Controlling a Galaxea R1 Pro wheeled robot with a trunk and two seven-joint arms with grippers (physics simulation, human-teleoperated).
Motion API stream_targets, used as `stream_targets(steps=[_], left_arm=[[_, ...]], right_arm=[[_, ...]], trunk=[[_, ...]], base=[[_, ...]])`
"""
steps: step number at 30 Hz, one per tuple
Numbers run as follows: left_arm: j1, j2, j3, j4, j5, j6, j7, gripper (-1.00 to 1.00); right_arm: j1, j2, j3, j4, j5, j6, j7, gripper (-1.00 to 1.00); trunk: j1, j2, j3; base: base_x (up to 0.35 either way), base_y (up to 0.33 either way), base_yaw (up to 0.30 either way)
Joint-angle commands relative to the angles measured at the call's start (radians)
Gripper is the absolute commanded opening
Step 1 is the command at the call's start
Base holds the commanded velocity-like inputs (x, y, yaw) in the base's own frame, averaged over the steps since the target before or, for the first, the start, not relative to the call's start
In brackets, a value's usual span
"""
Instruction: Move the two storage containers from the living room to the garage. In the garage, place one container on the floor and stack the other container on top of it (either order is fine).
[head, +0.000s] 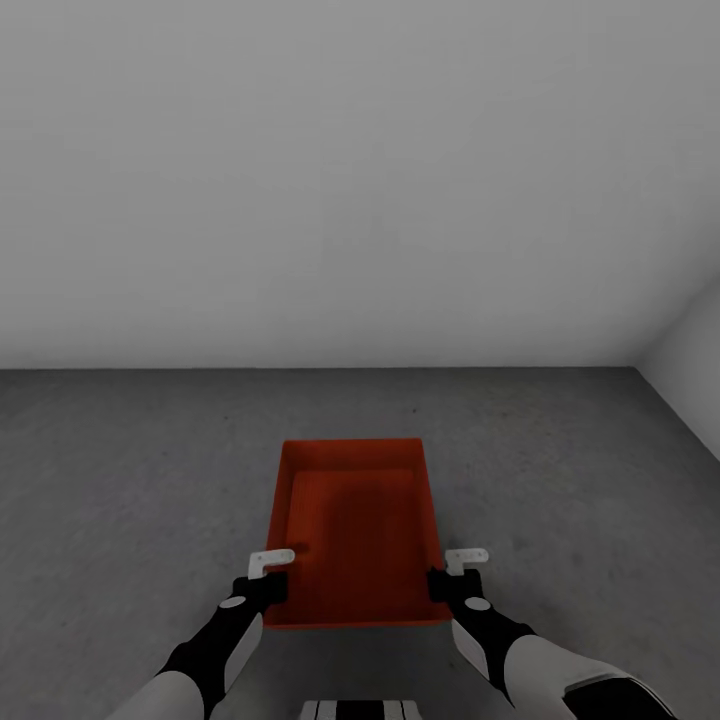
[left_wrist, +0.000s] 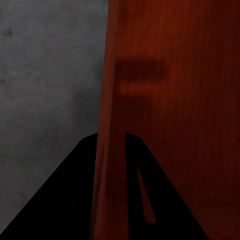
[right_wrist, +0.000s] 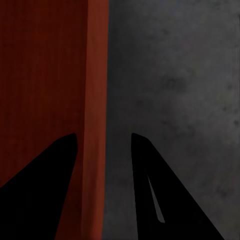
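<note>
— Where's the bin (head: 355, 530)?

— In front of us, open top up, orange-red, its long axis running away from us over the grey concrete floor (head: 130, 470). We see one bin and cannot tell whether it rests on the floor or hangs just above it.

— And our grippers?

— The left gripper (head: 268, 568) is at the bin's near left corner, the right gripper (head: 458, 565) at the near right one. In the left wrist view the left wall (left_wrist: 107, 150) runs between the two dark fingers (left_wrist: 65, 200), jaws closed down to the wall's thickness. In the right wrist view the right wall (right_wrist: 95, 150) also stands between the fingers (right_wrist: 165, 200), close to the inner one, with a gap of floor beside the outer one, so we can't tell if it grips.

— Any writing?

— None we can read. A plain white wall (head: 350, 180) rises behind, meeting another at the right corner.
</note>
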Motion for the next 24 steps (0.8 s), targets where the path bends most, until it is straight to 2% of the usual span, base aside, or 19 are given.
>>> stream_targets(steps=[1,14,24], left_arm=[[-0.001,-0.001,0.020,-0.006,0.019,-0.011,0.064,-1.00],[-0.001,0.000,0.020,-0.008,0.020,-0.010,0.064,-1.00],[-0.001,0.000,0.020,-0.008,0.020,-0.011,0.064,-1.00]], right_arm=[[0.000,0.007,-0.033,0.002,-0.011,-0.003,-0.002,-1.00],[0.000,0.007,-0.033,0.002,-0.011,-0.003,-0.002,-1.00],[0.000,0.007,-0.034,0.002,-0.011,-0.003,-0.002,-1.00]], trunk=[[0.004,-0.008,-0.004],[0.054,-0.099,-0.045],[0.054,-0.099,-0.045]], base=[[0.000,0.000,0.000],[0.000,0.000,0.000],[0.000,0.000,0.000]])
